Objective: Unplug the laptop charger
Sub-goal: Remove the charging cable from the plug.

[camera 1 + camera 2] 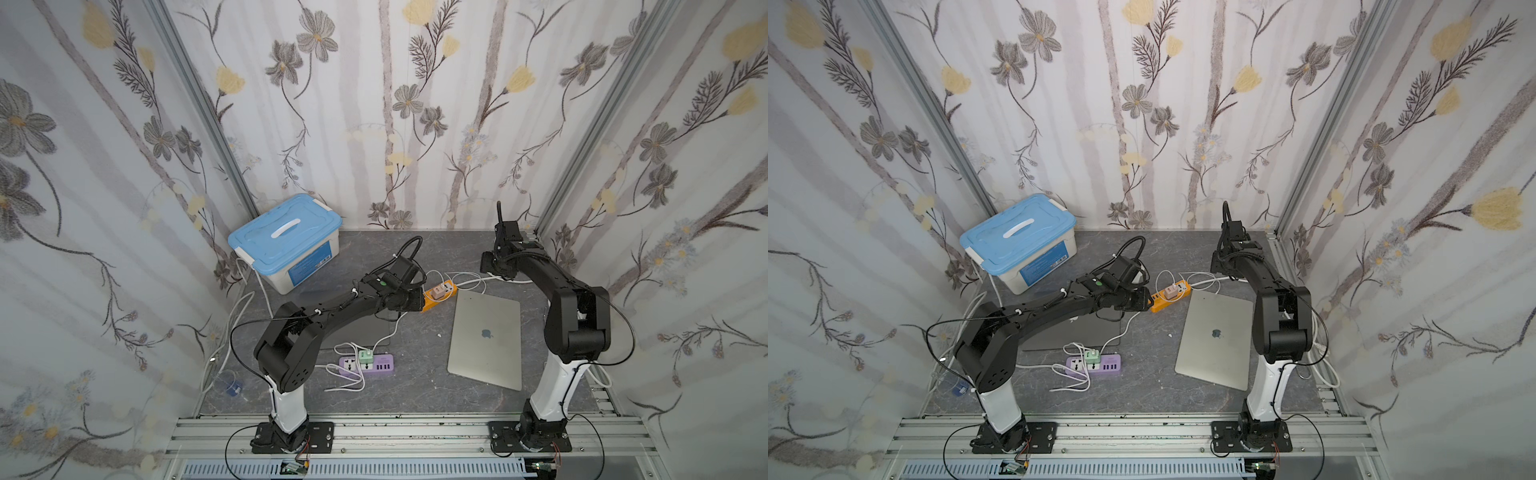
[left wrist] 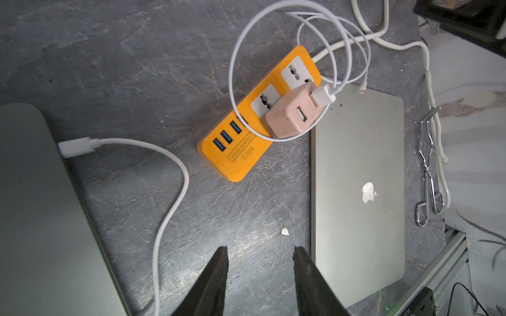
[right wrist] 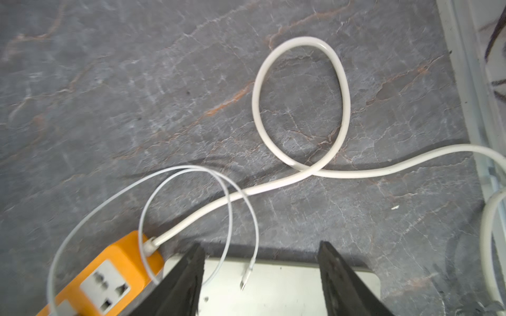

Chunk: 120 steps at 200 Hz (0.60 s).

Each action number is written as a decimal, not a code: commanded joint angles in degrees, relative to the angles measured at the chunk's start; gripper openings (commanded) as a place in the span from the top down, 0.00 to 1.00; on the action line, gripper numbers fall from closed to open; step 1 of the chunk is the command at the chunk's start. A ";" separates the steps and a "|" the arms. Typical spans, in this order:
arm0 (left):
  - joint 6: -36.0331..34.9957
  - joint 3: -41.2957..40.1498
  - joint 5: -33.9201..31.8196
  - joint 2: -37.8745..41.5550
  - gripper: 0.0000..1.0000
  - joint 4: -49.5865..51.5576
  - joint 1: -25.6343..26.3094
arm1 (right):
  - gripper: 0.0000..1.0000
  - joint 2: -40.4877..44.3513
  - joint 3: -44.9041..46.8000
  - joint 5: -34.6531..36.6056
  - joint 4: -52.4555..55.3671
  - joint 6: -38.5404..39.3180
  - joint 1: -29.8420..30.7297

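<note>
Laptop charger [image 1: 437, 292] is what you are after. In both top views its pink block stands in the orange power strip [image 1: 428, 306], near the far corner of the silver laptop [image 1: 486, 336]. A green adapter [image 1: 365, 355] sits in a purple power strip [image 1: 384, 365] closer to the arm bases. Its white cable [image 1: 388, 332] runs under the left arm toward a grey laptop [image 1: 357, 332]. From up here you cannot tell how far either gripper is open.

In the left wrist view, the left gripper [image 2: 260, 249] hangs over bare table [image 2: 137, 68]. Its fingers are a small way apart, with nothing between them. Only here do you see a white plug [image 2: 76, 146] pushed into the side of the grey laptop.

In the right wrist view, the right gripper [image 3: 262, 245] is wide open and holds nothing. Just under it the cable tip [image 3: 246, 279] lies loose on the silver laptop's lid, in no port.

So I think the pink block's cable is already out of its laptop. What looks left is the pink block in the orange strip. You would bring both grippers to the strip and its block, and unplug it there.
</note>
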<state>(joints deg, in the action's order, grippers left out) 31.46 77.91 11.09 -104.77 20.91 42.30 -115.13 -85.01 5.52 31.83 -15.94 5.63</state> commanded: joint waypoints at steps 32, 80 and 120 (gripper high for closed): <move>1.83 4.57 2.68 -5.39 0.58 -2.93 -0.96 | 0.31 9.29 12.50 -10.99 -16.89 3.52 9.63; 7.05 4.97 4.20 -8.95 0.59 -9.57 -0.74 | 0.35 10.10 17.99 -11.32 -23.03 1.89 13.68; 8.51 9.11 4.26 -11.62 0.60 -11.64 -0.73 | 0.44 12.95 21.45 -11.93 -26.19 2.83 14.32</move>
<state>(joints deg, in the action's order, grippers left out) 37.93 85.19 15.09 -115.18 12.80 41.56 -103.42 -64.66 -5.56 11.51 -14.04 19.55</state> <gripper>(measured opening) 0.406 0.584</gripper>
